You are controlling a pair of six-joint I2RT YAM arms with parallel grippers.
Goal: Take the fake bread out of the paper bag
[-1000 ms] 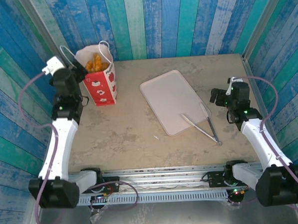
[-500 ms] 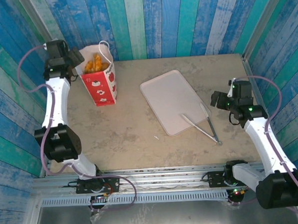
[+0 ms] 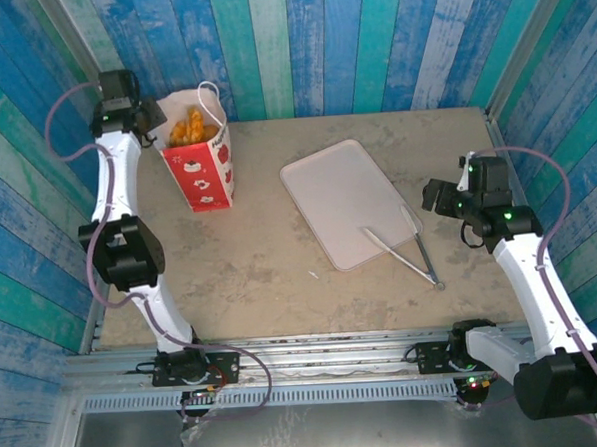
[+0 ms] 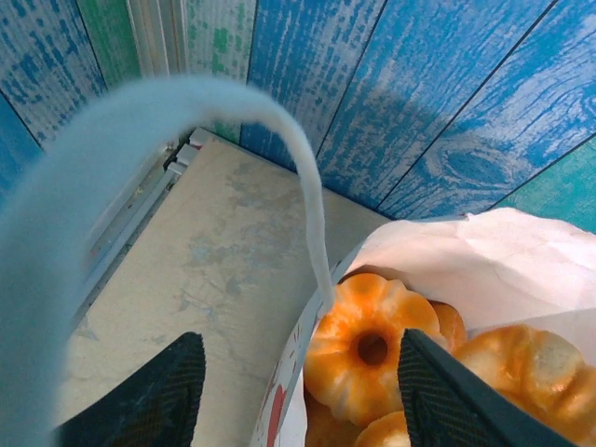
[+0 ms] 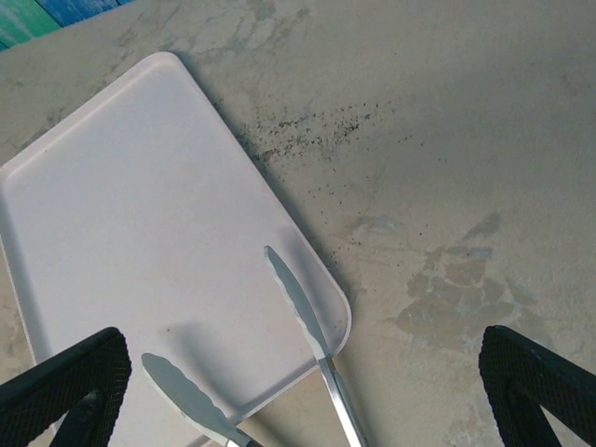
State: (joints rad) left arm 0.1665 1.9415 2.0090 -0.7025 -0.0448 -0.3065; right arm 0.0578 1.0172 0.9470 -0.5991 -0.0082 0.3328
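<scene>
Two arms bolted at near edge of table [image 3: 271,280]; task thing at rear left, nothing lifted out yet.

Largest first: table, pale and mottled, walled by blue planks.

Then left arm [image 3: 112,193], stretched far back and high, evidently to bring wrist over bag mouth. Then right arm [image 3: 526,262], low on right side, well apart from bag; likely idle for this step.

Next, tray [image 3: 332,187]: flat, pale pink, mid-table, bare apart from tong tips. Probable landing place for removed pieces, a judgement only.

Next, paper bag [image 3: 204,173]: upright at rear left, mouth open upward, red band low, white cord handles up. Set upright, so load contained and approach from above possible.

Next, tongs [image 3: 408,253]: metal, across tray's near right corner, tips on tray, hinge end on table. Not gripped.

Next, left gripper [image 4: 298,372]: about half open, gripping nothing, just above bag's left rim. One finger [image 4: 149,400] outside over table, other finger [image 4: 456,400] over pastries. Reads as lining up across the rim, reach-in not begun.

Next, right gripper [image 5: 300,358]: wide open, empty, aimed down at tray corner and tongs.

Next, fake bread [image 4: 368,345]: inside bag, heaped to brim. Glossy orange ring-shaped piece uppermost at left; easiest first pick, by guess.

Last, cord handle [image 4: 312,205]: looped close before left wrist lens, blurred. Possible snag on descent.
</scene>
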